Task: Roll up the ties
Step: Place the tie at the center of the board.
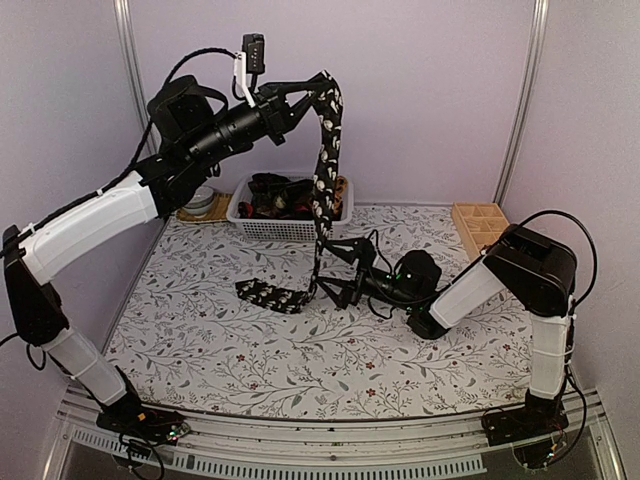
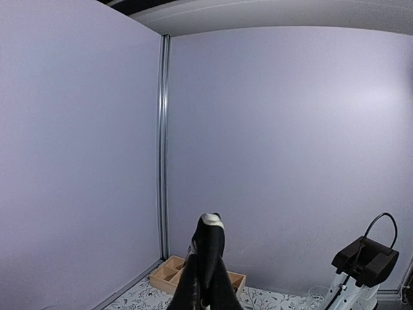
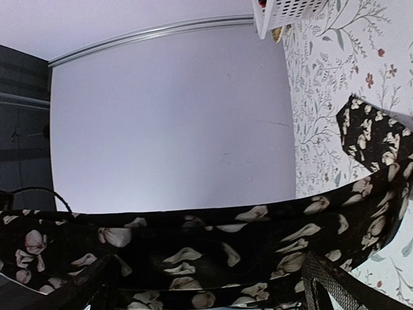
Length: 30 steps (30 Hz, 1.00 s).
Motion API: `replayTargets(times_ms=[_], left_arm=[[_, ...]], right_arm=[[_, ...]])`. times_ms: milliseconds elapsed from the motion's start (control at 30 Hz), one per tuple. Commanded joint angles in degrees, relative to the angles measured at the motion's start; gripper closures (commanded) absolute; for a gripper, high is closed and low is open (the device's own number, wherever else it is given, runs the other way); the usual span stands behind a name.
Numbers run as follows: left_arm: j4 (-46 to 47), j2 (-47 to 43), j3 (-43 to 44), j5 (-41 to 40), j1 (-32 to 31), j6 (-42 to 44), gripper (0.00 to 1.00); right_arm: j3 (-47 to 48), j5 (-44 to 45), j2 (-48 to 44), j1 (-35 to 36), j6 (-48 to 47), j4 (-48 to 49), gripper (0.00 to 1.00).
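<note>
- Across the whole floor of the scene: a table (image 1: 250, 370) under a white cloth printed with leafy sprigs.
- Strung from high in the air down to the cloth: a long black cloth necktie with pale flower print (image 1: 325, 160), its wide end lying flat near the table's middle.
- At the back of the table: a white slotted plastic basket (image 1: 262, 228), heaped with more dark ties (image 1: 280, 195).
- At the back right, well apart: a pale wooden compartment box (image 1: 480, 222).
- High above the basket: the left gripper (image 1: 318, 92), jaws closed on the necktie's upper part.
- Low over the table: the right gripper (image 1: 325, 272), jaws spread wide either side of the necktie's lower stretch, clamping nothing.
- By the look of it, barely begun: one tie lifted out and stretched, not yet laid flat, no roll started, none finished in sight, and the basket's ties all left to do.
</note>
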Motion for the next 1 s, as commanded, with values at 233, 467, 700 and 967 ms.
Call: replayTargets(times_ms=[233, 467, 700, 967], left_arm=[[3.70, 3.67, 6.82, -1.04, -0.50, 4.54, 1.00], [4.79, 5.39, 8.35, -1.14, -0.46, 5.35, 1.00], [5.73, 6.52, 10.25, 0.35, -0.54, 5.69, 1.00], [8.64, 5.04, 8.84, 2.38, -0.72, 4.87, 1.00]], right_arm=[[-3.83, 11.01, 1.04, 3.20, 11.37, 14.25, 0.00], [-1.36, 16.86, 4.70, 3.88, 18.24, 19.03, 0.00], [-2.59, 22.08, 4.80, 3.83, 22.68, 16.27, 0.00], [0.29, 24.14, 8.54, 0.53, 24.11, 13.07, 0.00]])
